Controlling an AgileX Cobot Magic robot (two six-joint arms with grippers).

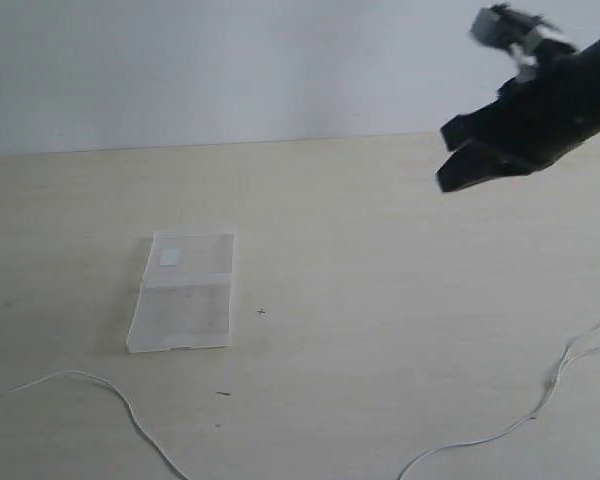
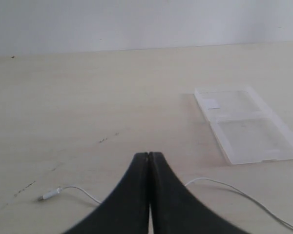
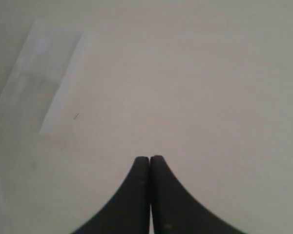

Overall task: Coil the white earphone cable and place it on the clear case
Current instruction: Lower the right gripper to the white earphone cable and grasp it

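Observation:
The clear case (image 1: 183, 292) lies open and flat on the table, left of the middle, with a small white sticker on its far panel; it also shows as the clear case (image 2: 246, 124) and, blurred, the clear case (image 3: 39, 83). The white earphone cable (image 1: 110, 392) runs loose along the table's near edge, with another stretch at the right (image 1: 540, 395). Its plug end (image 2: 50, 195) lies beside my left gripper (image 2: 149, 155), which is shut and empty and passes in front of the cable. My right gripper (image 1: 448, 157) hangs high at the upper right, shut and empty (image 3: 150, 158).
A pale wooden table (image 1: 380, 260) stretches to a white wall (image 1: 230, 60) at the back. A few small dark specks (image 1: 261, 311) mark the table near the case.

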